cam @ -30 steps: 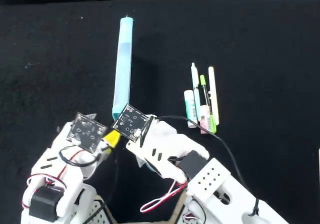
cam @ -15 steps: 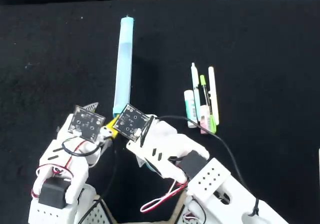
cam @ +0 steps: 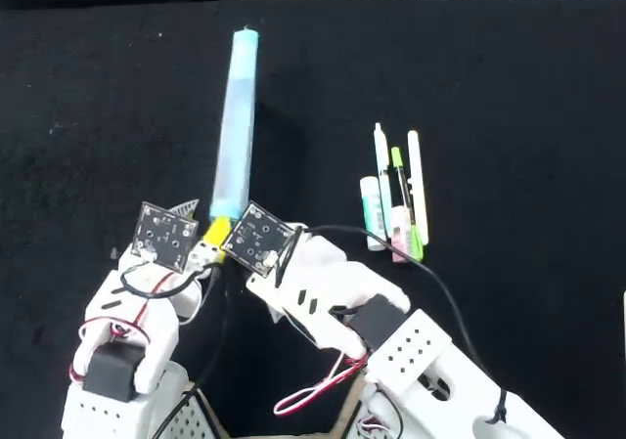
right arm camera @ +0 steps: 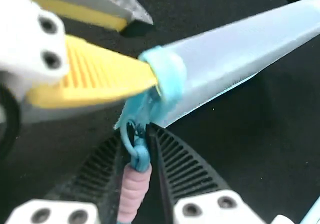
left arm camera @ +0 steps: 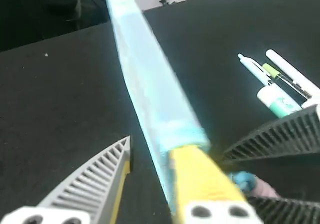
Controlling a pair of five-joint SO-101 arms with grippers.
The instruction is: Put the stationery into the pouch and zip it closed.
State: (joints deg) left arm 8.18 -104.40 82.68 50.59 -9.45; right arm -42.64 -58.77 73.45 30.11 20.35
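Note:
The long light-blue pouch [cam: 235, 126] lies lengthwise on the black table, its near end between my two arms. My left gripper [left arm camera: 155, 146] is open at that end. Its yellow finger [left arm camera: 200, 184] touches the pouch's end cap [right arm camera: 165, 74], and its grey finger [left arm camera: 95, 179] stands apart beside the pouch. My right gripper [right arm camera: 140, 131] is shut on the zipper pull [right arm camera: 136, 156], a blue tab with a pink charm hanging from it. The stationery [cam: 396, 199], several pens and a glue stick, lies in a bunch to the right of the pouch [left arm camera: 150, 84].
The black cloth covers the whole table. The right arm [cam: 323, 283] and its black cable [cam: 440, 292] lie close to the near ends of the pens [left arm camera: 280, 79]. Open cloth stretches left of the pouch and at the far right.
My left arm has moved forward, its yellow finger now against the pouch's near end. The pouch has shifted away and tilted slightly. The right arm and the pens have kept still.

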